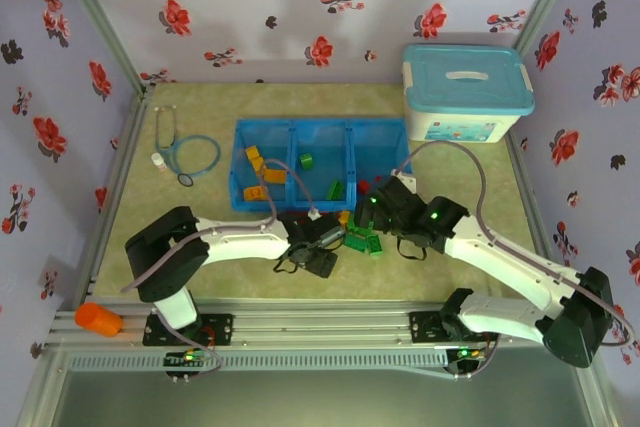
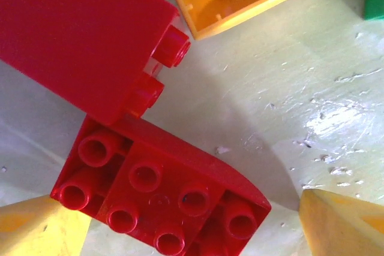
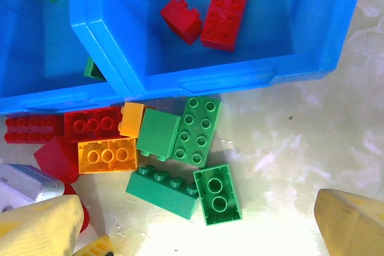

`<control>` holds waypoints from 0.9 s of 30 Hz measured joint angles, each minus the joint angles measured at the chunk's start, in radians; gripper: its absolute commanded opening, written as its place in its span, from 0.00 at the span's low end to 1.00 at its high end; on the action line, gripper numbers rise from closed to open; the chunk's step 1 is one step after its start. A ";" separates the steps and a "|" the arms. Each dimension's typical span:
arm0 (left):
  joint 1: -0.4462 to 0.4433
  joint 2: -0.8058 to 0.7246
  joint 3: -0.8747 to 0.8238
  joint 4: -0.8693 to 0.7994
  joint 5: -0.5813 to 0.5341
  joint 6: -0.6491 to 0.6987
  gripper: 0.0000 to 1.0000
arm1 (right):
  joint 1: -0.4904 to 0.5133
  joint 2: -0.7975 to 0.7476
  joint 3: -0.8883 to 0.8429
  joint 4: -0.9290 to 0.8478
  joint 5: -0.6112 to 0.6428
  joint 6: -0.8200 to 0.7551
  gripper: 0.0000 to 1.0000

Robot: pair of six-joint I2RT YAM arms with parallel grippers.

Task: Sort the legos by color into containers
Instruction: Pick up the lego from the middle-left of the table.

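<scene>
The blue tray [image 1: 292,126] lies mid-table, with orange-yellow bricks [image 1: 262,175] in its left compartment, green ones [image 1: 320,175] in the middle and red ones [image 3: 225,13] in the right. Loose legos [image 1: 362,239] are heaped against the tray's near wall [image 3: 210,79]. My left gripper [image 2: 192,226] is open low over the table, its yellow fingertips [image 2: 42,229] either side of an upside-down red curved brick [image 2: 159,196]; a second red brick [image 2: 84,34] touches it. My right gripper [image 3: 198,226] hangs open above several green bricks [image 3: 217,195], beside an orange brick [image 3: 108,155] and a red one [image 3: 93,124].
A white storage box with a light-blue lid [image 1: 465,92] stands at the back right. A stethoscope [image 1: 190,152] and a small bottle [image 1: 158,160] lie left of the tray. An orange object [image 1: 97,319] rests on the front rail at left. The two arms meet over the pile.
</scene>
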 measured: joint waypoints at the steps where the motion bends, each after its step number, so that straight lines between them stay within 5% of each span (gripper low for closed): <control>1: 0.002 0.002 0.001 0.000 0.002 0.001 0.86 | 0.000 -0.002 -0.003 0.000 0.000 0.000 0.99; 22: 0.024 0.028 0.032 0.005 -0.003 0.034 0.35 | 0.000 -0.049 -0.056 0.001 0.001 0.026 0.99; 27: 0.024 0.011 0.035 -0.023 -0.008 0.033 0.32 | 0.000 -0.065 -0.065 0.000 0.009 0.027 0.99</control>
